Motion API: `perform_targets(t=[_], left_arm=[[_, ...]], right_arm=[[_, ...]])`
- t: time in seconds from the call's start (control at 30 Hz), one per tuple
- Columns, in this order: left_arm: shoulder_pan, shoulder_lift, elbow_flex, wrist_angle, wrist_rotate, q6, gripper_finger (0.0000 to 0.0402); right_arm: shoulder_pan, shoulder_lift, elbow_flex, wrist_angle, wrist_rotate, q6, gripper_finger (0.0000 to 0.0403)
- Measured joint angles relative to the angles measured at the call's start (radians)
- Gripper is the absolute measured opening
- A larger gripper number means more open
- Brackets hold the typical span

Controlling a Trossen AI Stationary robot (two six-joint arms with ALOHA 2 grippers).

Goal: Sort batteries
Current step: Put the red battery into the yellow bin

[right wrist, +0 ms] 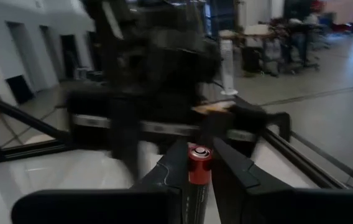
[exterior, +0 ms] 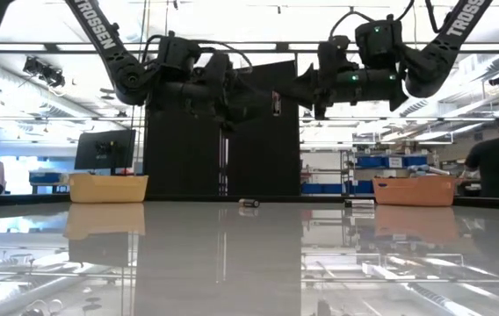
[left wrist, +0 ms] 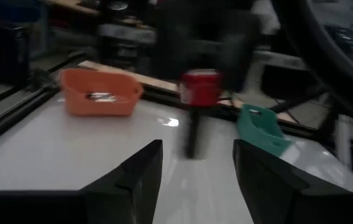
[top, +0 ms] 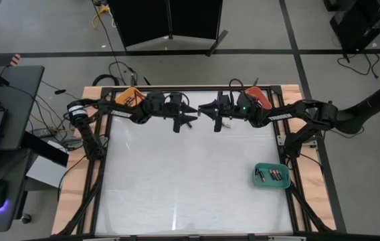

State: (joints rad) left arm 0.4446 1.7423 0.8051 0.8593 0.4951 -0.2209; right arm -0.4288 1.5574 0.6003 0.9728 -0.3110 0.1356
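Red battery (right wrist: 199,165) clamped upright in right gripper (right wrist: 199,163), left gripper (left wrist: 197,163) open opposite

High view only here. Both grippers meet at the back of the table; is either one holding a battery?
Observer: Yes. The right gripper is shut on a red battery, upright between its fingers.
Operator: And the left?
Observer: The left gripper is open and empty, facing that battery.
Operator: Anything loose on the table?
Observer: The low view shows a small cell lying on the tabletop near its far edge.
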Motion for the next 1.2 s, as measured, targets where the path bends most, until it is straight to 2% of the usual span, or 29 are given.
perform_targets(t=[0.2, 0.4, 1.07, 1.2], left_arm=[[0.022, 0.000, 0.000, -0.026, -0.028, -0.021, 0.0203], [0.009, 0.000, 0.000, 0.027, 0.043, -0.023, 0.0203], [-0.017, 0.000, 0.061, -0.006, 0.042, -0.046, 0.0203], [-0.020, 0.035, 0.061, 0.017, 0.041, -0.046, 0.0203]], right_arm=[[0.002, 0.000, 0.000, 0.003, -0.006, 0.000, 0.0057], [0.003, 0.000, 0.000, 0.016, -0.006, -0.005, 0.0057], [0.003, 0.000, 0.000, 0.032, -0.008, -0.008, 0.0057], [0.003, 0.000, 0.000, 0.042, -0.009, -0.008, 0.0057]])
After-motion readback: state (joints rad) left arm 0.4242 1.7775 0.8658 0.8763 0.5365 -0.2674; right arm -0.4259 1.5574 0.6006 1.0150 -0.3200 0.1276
